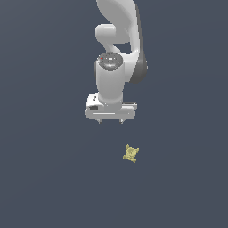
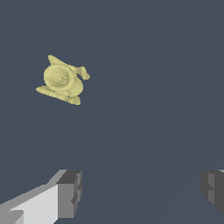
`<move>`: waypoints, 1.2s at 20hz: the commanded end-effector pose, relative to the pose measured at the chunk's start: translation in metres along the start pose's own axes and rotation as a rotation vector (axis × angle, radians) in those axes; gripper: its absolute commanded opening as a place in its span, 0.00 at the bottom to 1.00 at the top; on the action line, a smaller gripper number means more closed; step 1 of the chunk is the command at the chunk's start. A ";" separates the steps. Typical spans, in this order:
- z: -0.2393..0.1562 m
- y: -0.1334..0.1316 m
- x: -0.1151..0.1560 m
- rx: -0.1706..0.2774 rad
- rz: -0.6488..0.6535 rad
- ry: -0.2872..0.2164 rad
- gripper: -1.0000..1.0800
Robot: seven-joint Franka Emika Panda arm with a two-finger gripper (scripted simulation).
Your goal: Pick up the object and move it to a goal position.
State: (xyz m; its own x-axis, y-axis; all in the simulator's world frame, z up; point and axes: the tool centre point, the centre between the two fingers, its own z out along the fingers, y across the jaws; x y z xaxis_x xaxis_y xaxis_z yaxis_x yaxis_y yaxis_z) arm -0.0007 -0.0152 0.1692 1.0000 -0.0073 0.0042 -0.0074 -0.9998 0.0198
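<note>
Object [image 1: 131,153] [image 2: 62,79]: tiny pale-yellow knobbly piece w/ flared pointed corners and rounded centre, lying on the dark floor [image 1: 49,178], untouched. In exterior view it sits below the gripper [image 1: 110,121] and toward the exterior view's right, near but clearly apart. Gripper points straight down, jaws spread wide, nothing between them; wrist view shows both fingertips [image 2: 70,193] well apart w/ bare floor between. Arm [image 1: 116,49] upright above, wrist vertical.

Small pale-yellow knobbly matt piece [image 1: 131,153] with rough bumpy surface, smooth glossy white plastic-looking arm [image 1: 111,67], flat matt dark blue-grey tabletop [image 1: 44,178]
</note>
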 end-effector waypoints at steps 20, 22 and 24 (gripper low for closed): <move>0.012 -0.012 0.005 -0.008 -0.015 -0.023 0.96; 0.014 -0.016 0.011 -0.007 0.002 -0.021 0.96; 0.017 -0.020 0.017 -0.006 0.022 -0.020 0.96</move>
State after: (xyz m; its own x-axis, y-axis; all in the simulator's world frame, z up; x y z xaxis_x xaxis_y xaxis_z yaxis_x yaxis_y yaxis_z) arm 0.0121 0.0011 0.1538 0.9997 -0.0160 -0.0164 -0.0155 -0.9995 0.0266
